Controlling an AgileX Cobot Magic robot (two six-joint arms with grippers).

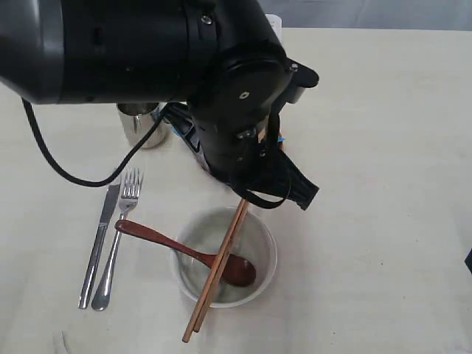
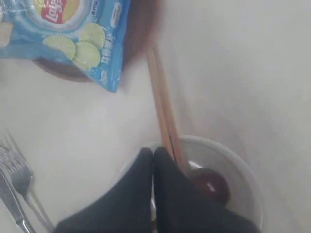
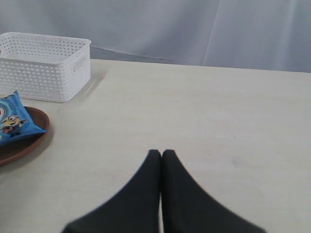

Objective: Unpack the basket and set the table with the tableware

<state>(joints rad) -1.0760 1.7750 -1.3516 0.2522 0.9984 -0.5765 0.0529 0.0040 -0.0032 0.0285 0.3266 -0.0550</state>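
The pale bowl (image 1: 254, 236) (image 2: 235, 162) stands on the cream table (image 1: 383, 147). Two wooden chopsticks (image 1: 215, 274) (image 2: 163, 107) lie slanted across the bowl, and the red-brown spoon (image 1: 158, 240) (image 2: 211, 184) rests in it with its handle over the rim. Steel knife (image 1: 98, 243) and fork (image 1: 118, 240) (image 2: 22, 184) lie side by side left of the bowl, the steel cup (image 1: 139, 122) behind them. My left gripper (image 1: 299, 190) (image 2: 153, 151) hovers over the bowl's rim, shut and empty, the chopsticks passing beside one finger. My right gripper (image 3: 161, 153) is shut over bare table. The white basket (image 3: 46, 68) stands far off.
A blue chip bag (image 2: 73, 39) (image 3: 12, 121) lies on the brown plate (image 2: 141, 34) (image 3: 24, 143), near the chopsticks' far ends. In the exterior view the left arm's black bulk hides the plate and most of the bag.
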